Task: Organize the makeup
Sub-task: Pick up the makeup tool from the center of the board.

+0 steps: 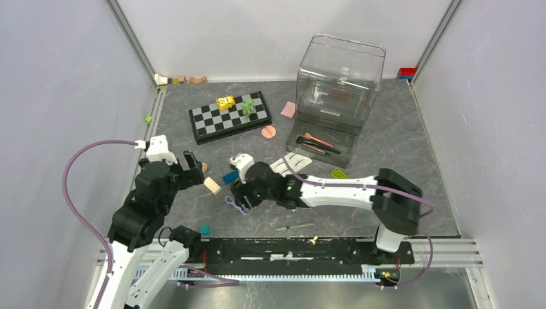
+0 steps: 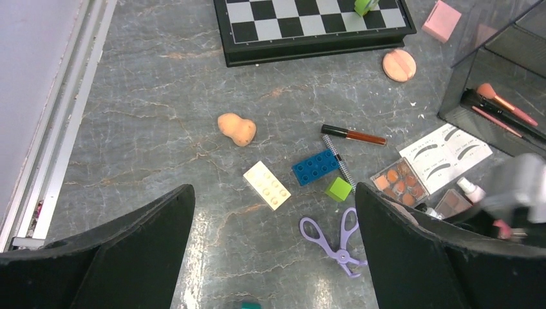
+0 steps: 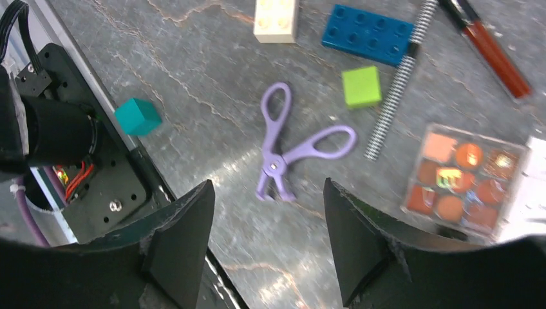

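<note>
The purple curler (image 3: 283,145) lies flat on the table just ahead of my open, empty right gripper (image 3: 268,193); it also shows in the top view (image 1: 235,205) under that gripper (image 1: 241,195). The eyeshadow palette (image 3: 467,180), a spiral brush (image 3: 396,90) and a brown gloss tube (image 3: 492,48) lie beyond it. The white lash card (image 2: 447,151) lies beside the palette (image 2: 400,182). A peach sponge (image 2: 237,129) lies to the left. My left gripper (image 2: 273,193) is open and empty above the table, left of the curler (image 2: 335,241).
The clear organizer (image 1: 338,84) stands at the back right, brushes (image 1: 315,143) in its open drawer. The chessboard (image 1: 230,116) lies behind. A round sponge (image 1: 268,132), a pink block (image 1: 288,109), cream (image 1: 212,185), blue (image 2: 314,167), green (image 2: 338,188) and teal (image 1: 205,229) toy blocks are scattered about.
</note>
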`<action>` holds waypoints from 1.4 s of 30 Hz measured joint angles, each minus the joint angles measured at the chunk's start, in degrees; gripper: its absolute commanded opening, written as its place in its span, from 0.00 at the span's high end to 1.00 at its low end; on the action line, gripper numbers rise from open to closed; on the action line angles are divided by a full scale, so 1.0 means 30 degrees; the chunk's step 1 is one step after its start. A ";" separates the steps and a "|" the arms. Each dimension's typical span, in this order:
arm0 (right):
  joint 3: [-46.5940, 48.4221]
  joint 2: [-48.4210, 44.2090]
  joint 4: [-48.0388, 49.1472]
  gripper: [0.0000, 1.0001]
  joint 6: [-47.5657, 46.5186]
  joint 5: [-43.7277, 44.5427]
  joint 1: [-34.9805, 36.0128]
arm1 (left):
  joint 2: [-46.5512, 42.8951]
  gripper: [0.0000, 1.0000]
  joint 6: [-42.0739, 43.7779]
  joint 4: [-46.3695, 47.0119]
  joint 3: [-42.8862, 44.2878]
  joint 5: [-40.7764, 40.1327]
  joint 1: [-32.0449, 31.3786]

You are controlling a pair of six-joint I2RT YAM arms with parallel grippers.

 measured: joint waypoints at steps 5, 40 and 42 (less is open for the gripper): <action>0.3024 0.3177 -0.0765 0.25 0.0386 0.1107 0.1093 | -0.0262 0.00 -0.0007 -0.0022 0.0000 -0.0138 0.0080; 0.3053 0.5916 -0.1282 0.69 0.1260 0.2106 0.1559 | 0.0029 0.00 0.0000 -0.0015 0.0000 0.0073 0.0933; 0.2732 0.5552 -0.1275 0.69 0.1239 0.2127 0.1559 | 0.0029 0.00 0.0000 -0.0022 0.0000 0.0073 0.0940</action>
